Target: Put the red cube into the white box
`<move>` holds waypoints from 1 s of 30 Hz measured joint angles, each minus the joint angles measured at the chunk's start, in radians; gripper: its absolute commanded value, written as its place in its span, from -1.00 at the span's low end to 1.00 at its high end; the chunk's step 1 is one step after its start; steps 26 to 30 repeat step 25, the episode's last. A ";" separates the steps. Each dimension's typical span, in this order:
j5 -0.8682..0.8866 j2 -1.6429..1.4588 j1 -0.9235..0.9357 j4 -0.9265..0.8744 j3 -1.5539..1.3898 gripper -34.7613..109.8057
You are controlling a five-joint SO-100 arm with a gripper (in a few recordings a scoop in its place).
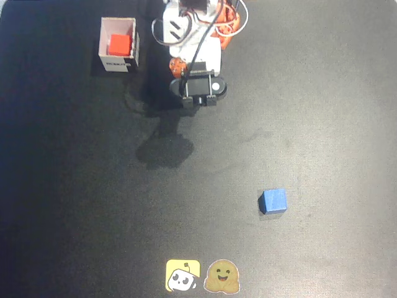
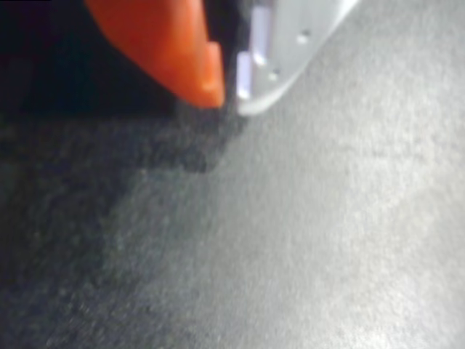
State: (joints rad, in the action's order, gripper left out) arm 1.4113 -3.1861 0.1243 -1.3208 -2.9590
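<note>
The red cube [image 1: 119, 44] lies inside the white box [image 1: 106, 59], which stands at the upper left of the overhead view with its dark label facing the lower edge. My arm [image 1: 197, 59] is folded back at the top centre, to the right of the box and apart from it. In the wrist view my gripper [image 2: 229, 98] points down at bare dark mat. Its orange finger [image 2: 171, 51] and white finger [image 2: 283, 51] meet at the tips, shut with nothing between them.
A blue cube [image 1: 273, 201] sits alone on the black mat [image 1: 322, 124] at the lower right. Two stickers, a yellow one [image 1: 182, 275] and a brown smiling one [image 1: 222, 277], lie flat at the bottom edge.
</note>
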 measured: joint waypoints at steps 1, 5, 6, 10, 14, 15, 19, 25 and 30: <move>0.000 -0.008 -0.003 0.000 0.000 -0.52; 0.000 -0.005 -0.023 0.000 0.000 -0.52; 0.000 -0.005 -0.026 0.000 0.000 -0.52; 0.000 -0.005 -0.018 0.000 0.000 -0.52; 0.000 -0.005 -0.025 0.000 0.000 -0.52; 0.000 -0.005 -0.025 0.000 0.000 -0.52; 0.000 -0.005 -0.025 0.000 0.000 -0.52; 0.000 -0.005 -0.025 0.000 0.000 -0.52; 0.000 -0.005 -0.025 0.000 0.000 -0.52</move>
